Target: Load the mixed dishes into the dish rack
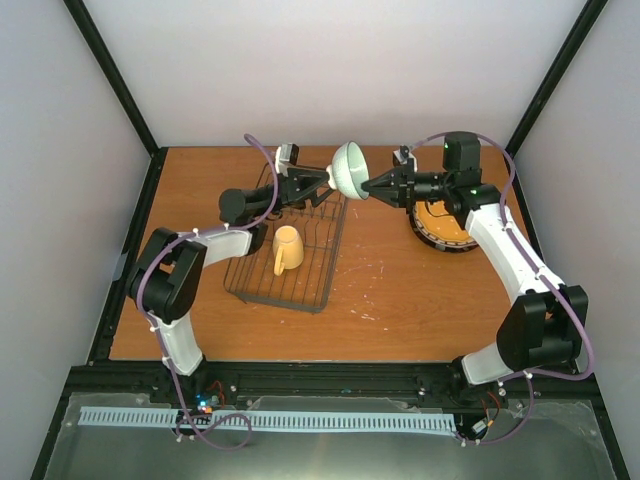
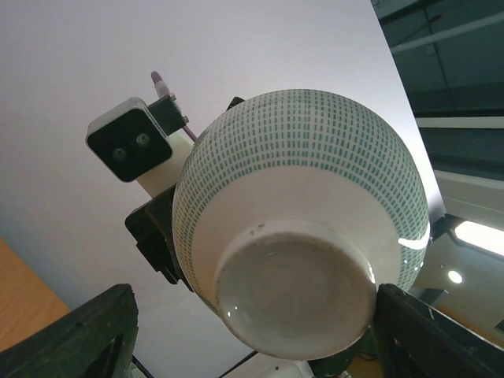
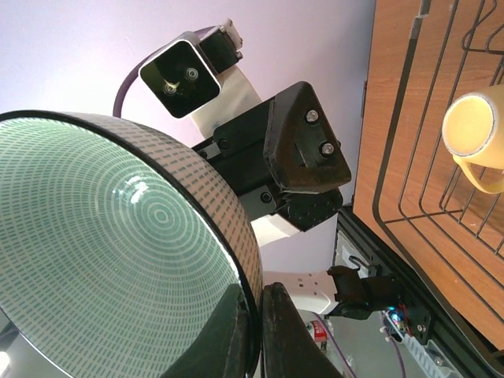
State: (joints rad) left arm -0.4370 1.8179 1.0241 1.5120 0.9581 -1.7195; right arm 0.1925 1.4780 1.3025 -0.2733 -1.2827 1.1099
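Sideways, mint bowl (image 1: pixel 349 168) faces right claw (image 1: pixel 368 187) pinching its rim; left claw (image 1: pixel 329 178) spread around its foot.

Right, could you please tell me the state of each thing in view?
mint-green bowl: in the air, tipped on its side.
right gripper: shut on the bowl's rim.
left gripper: open around the bowl's foot.
dish rack: holds only the yellow mug.
plates: on the table, outside the rack.
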